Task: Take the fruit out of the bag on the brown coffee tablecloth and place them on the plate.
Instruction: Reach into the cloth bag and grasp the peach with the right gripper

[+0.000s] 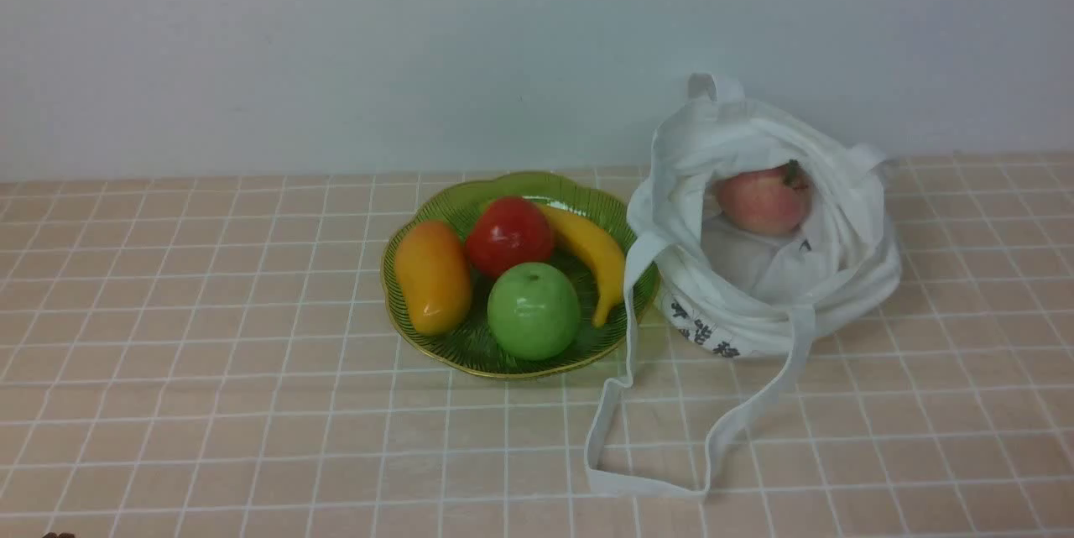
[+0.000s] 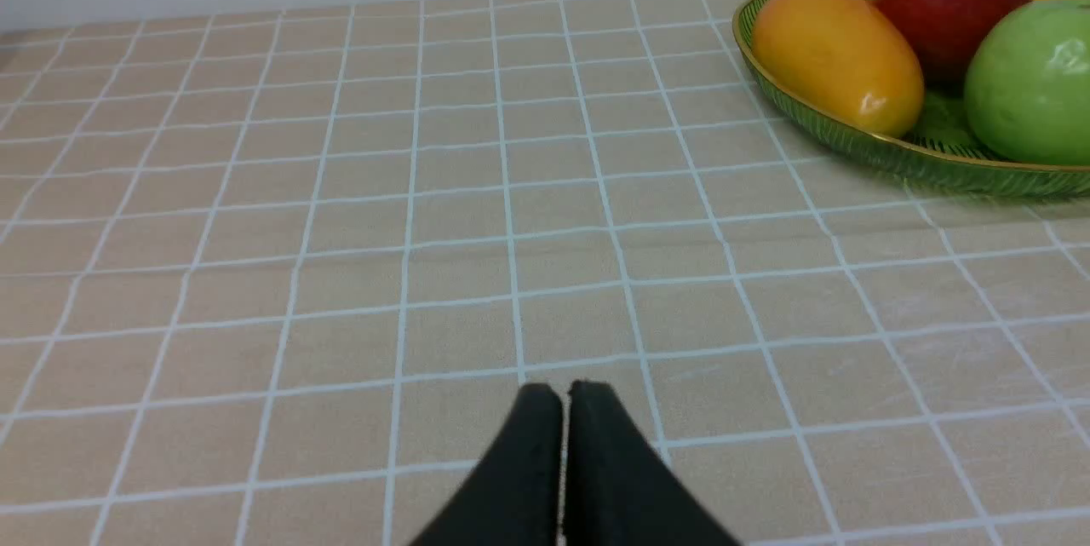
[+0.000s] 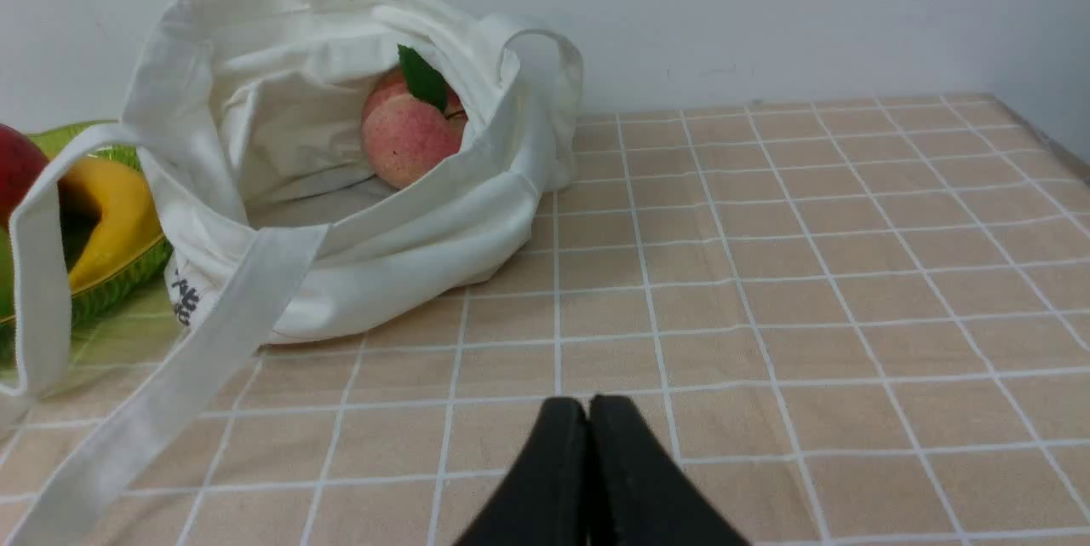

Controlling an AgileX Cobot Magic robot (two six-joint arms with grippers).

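Inside bag [image 1: 856,286]: peach [image 1: 762,201], seemingly against far wall. Left gripper [image 2: 566,388], right gripper [image 3: 588,403] both closed, empty. Step: pre-pick; next, right opens, reaches into bag mouth.

Both dark, tapered, matte grippers, left [image 2: 566,388] and right [image 3: 588,403], shut at the tips. Pointing forward, side by side, holding nothing.

Wall [image 1: 336,51]: pale blue-grey, faintly marked, rising directly behind the cloth-covered tabletop [image 1: 210,404]. Light: soft, dim.
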